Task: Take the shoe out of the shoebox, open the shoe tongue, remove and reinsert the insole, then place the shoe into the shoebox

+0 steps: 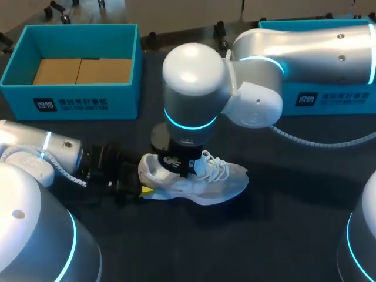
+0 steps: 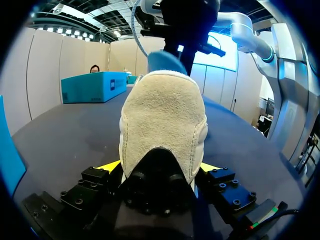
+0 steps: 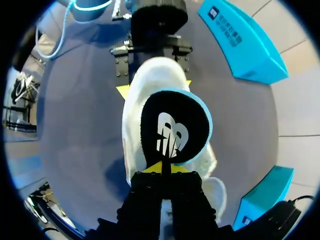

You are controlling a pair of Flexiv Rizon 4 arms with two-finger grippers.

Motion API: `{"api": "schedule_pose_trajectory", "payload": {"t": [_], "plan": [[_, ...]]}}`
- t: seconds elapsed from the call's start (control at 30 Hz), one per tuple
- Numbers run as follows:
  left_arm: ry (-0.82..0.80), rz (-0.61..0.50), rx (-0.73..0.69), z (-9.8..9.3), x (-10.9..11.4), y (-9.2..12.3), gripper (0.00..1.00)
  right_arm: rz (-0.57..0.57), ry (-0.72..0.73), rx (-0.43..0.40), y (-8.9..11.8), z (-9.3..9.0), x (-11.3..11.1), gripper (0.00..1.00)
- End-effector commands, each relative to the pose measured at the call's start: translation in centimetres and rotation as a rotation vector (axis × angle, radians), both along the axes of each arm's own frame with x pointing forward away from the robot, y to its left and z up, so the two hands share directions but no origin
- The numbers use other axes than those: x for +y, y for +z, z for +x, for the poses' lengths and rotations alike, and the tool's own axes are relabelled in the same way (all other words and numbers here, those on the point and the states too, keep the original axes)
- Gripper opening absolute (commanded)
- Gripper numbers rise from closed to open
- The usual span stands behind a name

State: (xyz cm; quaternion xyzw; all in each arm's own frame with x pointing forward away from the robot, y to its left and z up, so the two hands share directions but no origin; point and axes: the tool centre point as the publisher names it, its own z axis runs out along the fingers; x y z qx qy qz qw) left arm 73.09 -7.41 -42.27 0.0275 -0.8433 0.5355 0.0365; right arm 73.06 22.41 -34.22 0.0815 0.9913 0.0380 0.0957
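Left gripper (image 2: 159, 167): fingers set moderately wide, yellow tips pressed against both sides of the heel of the white shoe (image 1: 202, 181). The shoe rests on its sole on the dark table (image 1: 282, 235), toe pointing away from this gripper. Right gripper (image 3: 164, 168): directly above the shoe opening, fingers narrow, pinching the edge of the black, blue-rimmed insole (image 3: 175, 127). Whether the insole's far end sits inside the shoe cannot be told. An open teal shoebox (image 1: 82, 101) stands well beyond the left gripper.

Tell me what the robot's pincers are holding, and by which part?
Left pincer grips the white shoe by its heel. Right pincer pinches the black insole by its edge.
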Motion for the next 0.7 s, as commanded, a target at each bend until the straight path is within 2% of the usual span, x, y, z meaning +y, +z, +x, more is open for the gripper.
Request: {"api": "schedule_pose_trajectory", "payload": {"t": [0.03, 0.4, 0.6, 0.63, 0.7], "plan": [[-0.001, 0.003, 0.002, 0.2, 0.1, -0.2, 0.00, 0.007, 0.023, 0.000, 0.8, 0.6, 0.3, 0.00], [-0.001, 0.003, 0.002, 0.2, 0.1, -0.2, 0.00, 0.021, 0.098, 0.003, 1.5, 2.1, 3.1, 0.00], [-0.001, 0.003, 0.002, 0.2, 0.1, -0.2, 0.00, 0.030, 0.091, 0.002, 1.6, 2.1, 3.0, 0.00], [-0.001, 0.003, 0.002, 0.2, 0.1, -0.2, 0.00, 0.035, 0.087, 0.009, 1.6, 2.1, 2.9, 0.04], [-0.001, 0.003, 0.002, 0.2, 0.1, -0.2, 0.00, 0.045, 0.083, 0.025, 1.6, 1.9, 2.9, 0.29]]}}
